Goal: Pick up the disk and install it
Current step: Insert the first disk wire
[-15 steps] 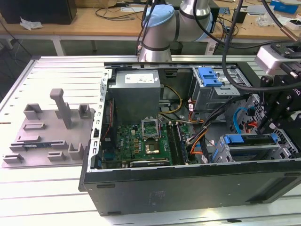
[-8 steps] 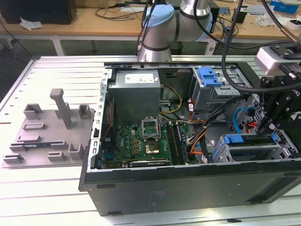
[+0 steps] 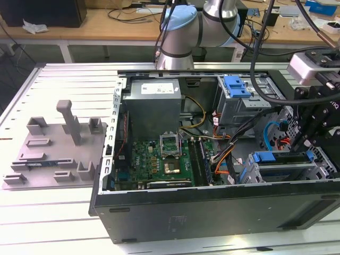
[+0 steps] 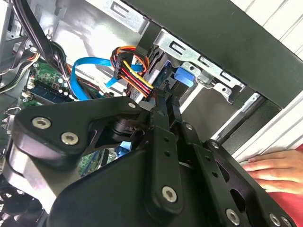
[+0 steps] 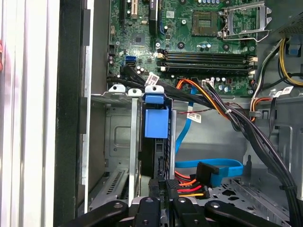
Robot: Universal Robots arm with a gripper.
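The disk sits edge-up in the drive cage at the front corner of the open computer case, on the exterior view's right. Its blue bracket shows in the cage slot in the first wrist view, with the dark drive edge below it. My gripper is shut, its two black fingers side by side and their tips at the disk's cable end. The blue bracket tab lies just beyond the fingertips in the second wrist view.
Orange, red and black power wires and a blue data cable crowd the cage. The motherboard and grey power supply fill the case. A second blue tab tops the rear cage. A hand rests outside the case wall. A grey fixture plate lies at the exterior view's left.
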